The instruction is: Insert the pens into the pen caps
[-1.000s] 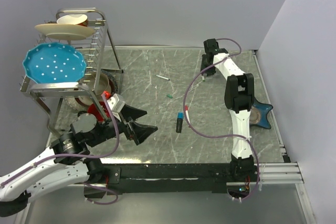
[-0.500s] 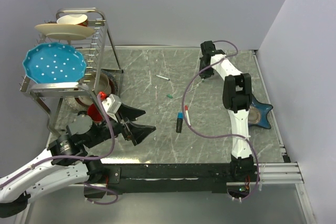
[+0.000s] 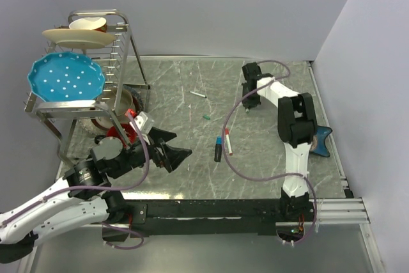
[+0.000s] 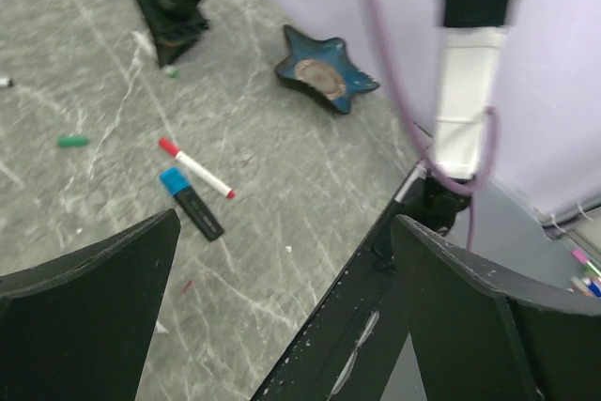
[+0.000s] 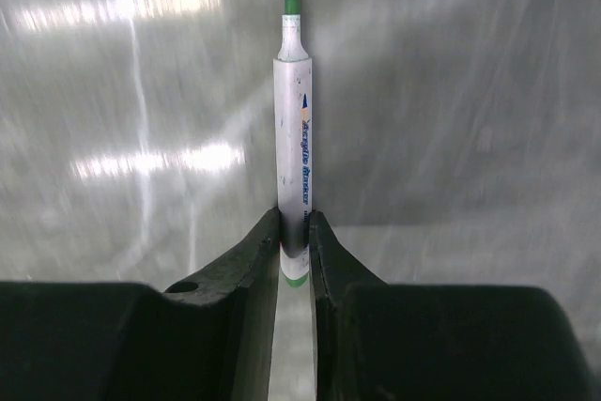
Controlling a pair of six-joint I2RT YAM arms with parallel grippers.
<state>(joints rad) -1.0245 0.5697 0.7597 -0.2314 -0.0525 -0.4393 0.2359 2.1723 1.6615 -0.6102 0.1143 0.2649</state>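
My right gripper [image 5: 295, 232] is shut on the lower end of a white-barrelled pen with a green tip [image 5: 292, 110], which points away from the wrist camera. From above, this gripper [image 3: 248, 99] sits just right of centre, toward the back of the table. A green pen cap [image 3: 206, 117] lies mid-table. A white pen with a red cap [image 3: 227, 142] and a thicker black pen with blue trim [image 3: 218, 149] lie side by side. Another thin white pen [image 3: 199, 94] lies farther back. My left gripper [image 3: 181, 144] hovers open and empty at the near left, its wrist view showing the red-capped pen [image 4: 195, 167] and the black pen [image 4: 191, 204].
A metal dish rack [image 3: 124, 43] with a blue plate [image 3: 66, 78] stands at the far left, with a red cup [image 3: 118, 135] below it. A blue star-shaped dish [image 3: 319, 142] lies under the right arm. A purple cable [image 3: 233, 158] loops over the table near the pens.
My right gripper has closed on the green-tipped pen and shifted slightly nearer. My left gripper has barely moved, still open.
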